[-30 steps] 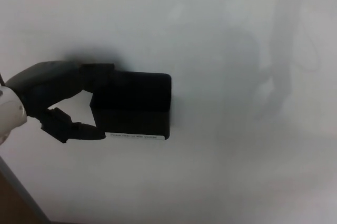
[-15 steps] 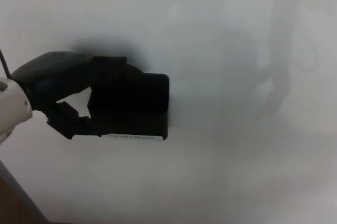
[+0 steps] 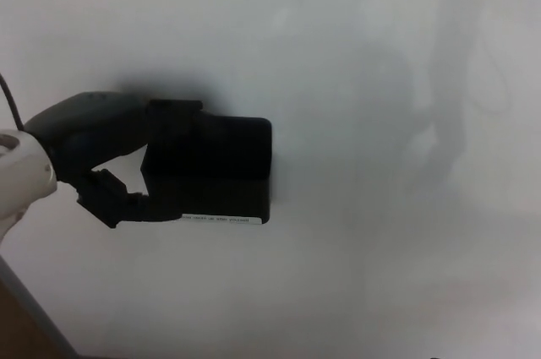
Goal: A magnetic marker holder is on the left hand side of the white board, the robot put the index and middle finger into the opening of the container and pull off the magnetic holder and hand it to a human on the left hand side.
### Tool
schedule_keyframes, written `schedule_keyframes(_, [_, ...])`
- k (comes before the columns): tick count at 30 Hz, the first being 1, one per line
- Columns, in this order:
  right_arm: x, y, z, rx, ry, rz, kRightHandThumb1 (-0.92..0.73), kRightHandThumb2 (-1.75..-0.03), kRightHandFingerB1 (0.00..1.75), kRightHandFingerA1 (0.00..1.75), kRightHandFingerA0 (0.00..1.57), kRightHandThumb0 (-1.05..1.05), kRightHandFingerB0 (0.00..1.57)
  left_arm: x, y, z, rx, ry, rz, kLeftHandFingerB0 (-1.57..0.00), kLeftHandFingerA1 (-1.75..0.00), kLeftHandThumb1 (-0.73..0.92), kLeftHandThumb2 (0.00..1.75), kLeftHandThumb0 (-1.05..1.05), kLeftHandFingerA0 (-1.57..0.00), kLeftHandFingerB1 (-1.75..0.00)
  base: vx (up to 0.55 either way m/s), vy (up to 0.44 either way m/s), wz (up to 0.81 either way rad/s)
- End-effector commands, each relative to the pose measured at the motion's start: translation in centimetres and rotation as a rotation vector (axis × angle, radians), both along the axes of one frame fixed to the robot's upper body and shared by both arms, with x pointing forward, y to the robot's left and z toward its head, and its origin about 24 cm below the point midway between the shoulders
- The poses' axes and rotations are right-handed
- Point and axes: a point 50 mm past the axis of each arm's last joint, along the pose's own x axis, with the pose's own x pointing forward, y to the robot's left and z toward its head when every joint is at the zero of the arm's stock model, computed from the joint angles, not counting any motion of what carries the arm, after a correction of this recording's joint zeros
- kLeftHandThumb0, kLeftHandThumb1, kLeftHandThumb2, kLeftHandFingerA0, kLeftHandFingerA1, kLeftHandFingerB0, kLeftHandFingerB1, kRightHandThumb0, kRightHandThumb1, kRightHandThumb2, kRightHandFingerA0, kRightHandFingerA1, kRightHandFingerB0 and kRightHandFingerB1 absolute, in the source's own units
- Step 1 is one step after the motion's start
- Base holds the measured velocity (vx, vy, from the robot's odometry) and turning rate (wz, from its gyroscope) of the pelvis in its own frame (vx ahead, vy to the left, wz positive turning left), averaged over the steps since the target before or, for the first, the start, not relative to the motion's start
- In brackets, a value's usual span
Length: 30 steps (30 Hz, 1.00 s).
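Head view: the left hand (image 3: 97,152) reaches in from the picture's left to the black magnetic marker holder (image 3: 211,169), which sits flat against the whiteboard (image 3: 380,80), left of centre, with a white label strip (image 3: 222,219) along its lower edge. Its two upper fingers (image 3: 173,114) lie at the holder's top edge, apparently hooked into the opening, and the thumb (image 3: 127,207) presses up at the lower left corner, so the hand looks clamped on the holder, a hold suited to prying it off the magnetic surface. The right hand does not show.
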Motion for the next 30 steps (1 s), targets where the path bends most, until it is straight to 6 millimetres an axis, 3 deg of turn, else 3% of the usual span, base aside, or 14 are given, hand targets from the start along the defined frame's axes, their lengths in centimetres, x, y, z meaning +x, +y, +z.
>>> schedule_keyframes(1, [0.1,-0.7,0.3,-0.017,-0.021,-0.006,-0.66,-0.59,0.4,0.5,0.7,-0.45,0.44,0.7,0.2,-0.1,0.047,-0.008,0.04,-0.27,-0.34,0.59,0.59,-0.7,-0.37,-0.3,0.0,0.0,0.0])
schedule_keyframes(2, [0.2,-0.7,0.3,-0.02,-0.023,-0.004,-0.66,-0.59,0.4,0.5,0.7,-0.45,0.44,0.8,0.0,-0.2,0.06,-0.001,0.04,-0.27,-0.34,0.59,0.59,-0.7,-0.37,-0.3,0.0,0.0,0.0])
schedule_keyframes(3, [0.3,-0.7,0.4,-0.02,-0.027,0.001,-0.66,-0.59,0.41,0.5,0.71,-0.43,0.44,0.8,0.0,-0.2,0.066,-0.003,0.04,-0.22,-0.44,0.48,0.8,-0.73,-0.3,-0.39,0.0,0.0,0.0])
schedule_keyframes(9, [0.9,-0.4,0.5,-0.012,-0.032,0.003,-0.64,-0.59,0.4,0.5,0.72,-0.45,0.45,1.1,-1.0,-0.2,0.11,-0.021,0.0,-0.21,-0.45,0.5,0.83,-0.76,-0.31,-0.4,0.0,0.0,0.0])
schedule_keyframes(10, [0.8,-0.4,0.5,-0.015,-0.035,0.006,-0.66,-0.59,0.41,0.5,0.71,-0.42,0.45,1.2,-1.7,-0.7,0.111,-0.01,-0.023,-0.27,-0.35,0.61,0.6,-0.74,-0.41,-0.3,0.0,0.0,0.0])
schedule_keyframes(12, [0.7,-0.4,0.5,-0.014,-0.037,0.003,-0.65,-0.59,0.41,0.5,0.71,-0.42,0.45,1.3,-2.3,-1.0,0.118,0.003,-0.036,-0.27,-0.34,0.61,0.59,-0.74,-0.4,-0.3,0.0,0.0,0.0])
schedule_keyframes(13, [0.7,-0.4,0.5,-0.013,-0.038,0.001,-0.66,-0.59,0.4,0.5,0.71,-0.42,0.46,1.4,-2.6,-1.2,0.124,0.009,-0.039,-0.22,-0.46,0.5,0.83,-0.77,-0.36,-0.4,0.0,0.0,0.0])
schedule_keyframes(16, [0.9,-0.4,0.5,-0.01,-0.036,0.001,-0.65,-0.59,0.4,0.5,0.71,-0.43,0.45,1.5,-3.7,-1.7,0.154,0.022,-0.059,-0.22,-0.46,0.5,0.83,-0.76,-0.35,-0.4,0.0,0.0,0.0])
schedule_keyframes(17, [1.0,-0.4,0.5,-0.01,-0.037,-0.002,-0.65,-0.59,0.4,0.5,0.71,-0.43,0.46,1.5,-4.0,-1.9,0.162,0.026,-0.065,-0.27,-0.35,0.6,0.59,-0.72,-0.4,-0.3,0.0,0.0,0.0])
schedule_keyframes(20, [1.0,-0.4,0.5,-0.01,-0.038,-0.003,-0.65,-0.59,0.4,0.5,0.71,-0.43,0.46,1.6,-4.1,-2.0,0.165,0.027,-0.066,-0.27,-0.35,0.6,0.59,-0.72,-0.4,-0.3,0.0,0.0,0.0])
schedule_keyframes(21, [1.1,-0.3,0.6,-0.012,-0.043,0.0,-0.66,-0.6,0.42,0.51,0.73,-0.43,0.49,1.7,-4.5,-2.3,0.179,0.034,-0.076,-0.2,-0.45,0.5,0.83,-0.74,-0.32,-0.39,0.0,0.0,0.0])
schedule_keyframes(30, [1.4,-0.3,0.8,-0.008,-0.056,0.003,-0.66,-0.58,0.42,0.5,0.72,-0.42,0.51,1.9,-5.8,-3.4,0.221,0.068,-0.099,-0.2,-0.45,0.5,0.82,-0.73,-0.3,-0.39,0.0,0.0,0.0])
